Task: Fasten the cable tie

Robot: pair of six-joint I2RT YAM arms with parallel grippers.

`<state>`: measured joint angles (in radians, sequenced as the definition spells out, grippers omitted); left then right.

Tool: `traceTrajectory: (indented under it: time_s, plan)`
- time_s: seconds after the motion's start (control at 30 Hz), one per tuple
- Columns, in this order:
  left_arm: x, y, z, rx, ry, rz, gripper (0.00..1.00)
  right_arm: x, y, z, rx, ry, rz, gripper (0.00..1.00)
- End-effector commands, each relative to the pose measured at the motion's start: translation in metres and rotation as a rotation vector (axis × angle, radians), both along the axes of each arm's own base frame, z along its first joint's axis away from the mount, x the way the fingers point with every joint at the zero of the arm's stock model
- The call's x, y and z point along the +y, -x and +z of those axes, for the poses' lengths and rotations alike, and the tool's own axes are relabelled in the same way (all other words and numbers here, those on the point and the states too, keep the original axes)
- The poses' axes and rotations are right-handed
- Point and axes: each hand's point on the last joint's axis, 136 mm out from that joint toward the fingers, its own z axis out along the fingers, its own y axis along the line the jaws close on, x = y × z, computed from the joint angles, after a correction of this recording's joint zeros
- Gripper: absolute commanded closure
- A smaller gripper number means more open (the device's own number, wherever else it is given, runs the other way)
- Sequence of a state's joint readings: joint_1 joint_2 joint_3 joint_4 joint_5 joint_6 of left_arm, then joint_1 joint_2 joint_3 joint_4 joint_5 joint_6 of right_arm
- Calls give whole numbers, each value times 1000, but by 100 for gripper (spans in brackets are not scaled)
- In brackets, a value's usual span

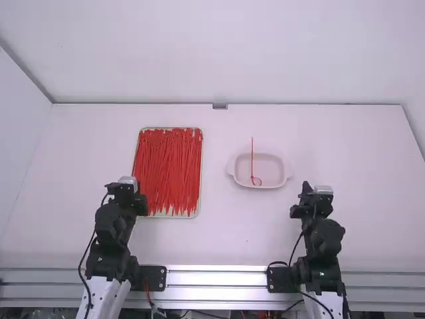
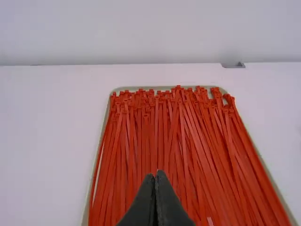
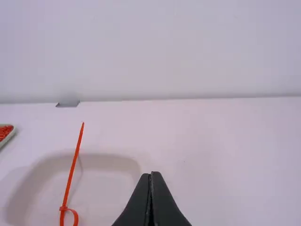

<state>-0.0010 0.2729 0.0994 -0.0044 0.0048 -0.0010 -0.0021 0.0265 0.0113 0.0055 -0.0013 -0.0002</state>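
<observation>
A flat tray (image 1: 141,136) holds a thick pile of loose red cable ties (image 1: 168,171), seen close up as cable ties (image 2: 178,141) in the left wrist view. To its right a white dish (image 1: 279,174) holds one fastened red cable tie (image 1: 252,163) with a small loop and a long tail; the same cable tie (image 3: 73,169) lies in the dish (image 3: 117,162) in the right wrist view. My left gripper (image 2: 155,175) is shut and empty, drawn back over the tray's near end. My right gripper (image 3: 150,175) is shut and empty, just short of the dish's near right side.
The white table (image 1: 345,146) is bare around the tray and dish. A small grey bracket (image 1: 220,106) sits at the table's far edge against the back wall. A metal rail (image 1: 212,276) runs along the near edge between the arm bases.
</observation>
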Motion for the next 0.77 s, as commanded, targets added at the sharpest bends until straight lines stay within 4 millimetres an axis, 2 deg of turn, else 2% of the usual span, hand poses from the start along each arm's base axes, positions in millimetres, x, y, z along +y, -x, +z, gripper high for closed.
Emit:
traceTrajectory:
  time_s: [0.0,0.17,0.73]
  plan:
    - [1,2,-8,-8,-2,5,100,0,1,-1,-10,0,1,100]
    - [1,5,-23,-11,-2,5,100,0,1,-1,-10,0,1,100]
    - [1,8,15,-178,-2,5,100,0,1,-1,-10,0,1,100]
